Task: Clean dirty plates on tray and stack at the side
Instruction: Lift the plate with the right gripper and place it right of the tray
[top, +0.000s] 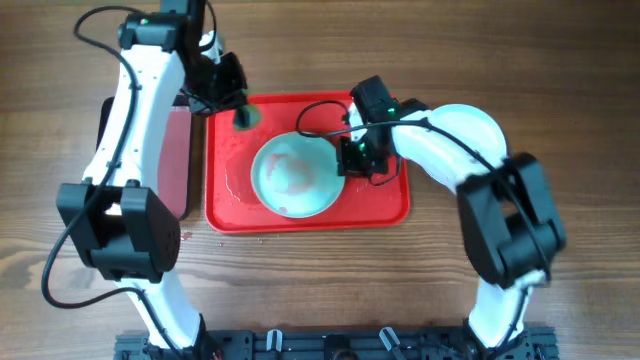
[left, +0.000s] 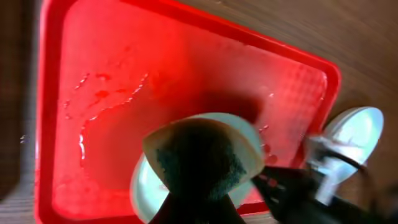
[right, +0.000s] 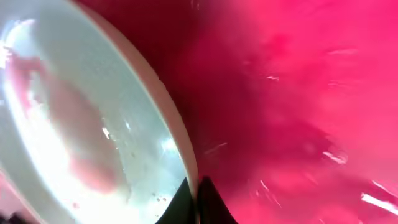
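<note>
On the desk, one red tray (top: 385, 207) carries one pale blue plate (top: 290, 180) toward its near side. The right gripper (top: 348, 160) is clamped on that plate's right rim, I'd say to steady it for wiping. Farther back on the left, the left gripper (top: 240, 108) pinches one dark sponge (left: 199, 158) above the tray, poised to scrub. Far right, off the tray, lies a second plate (top: 472, 125), perhaps a stack; I can't tell.
</note>
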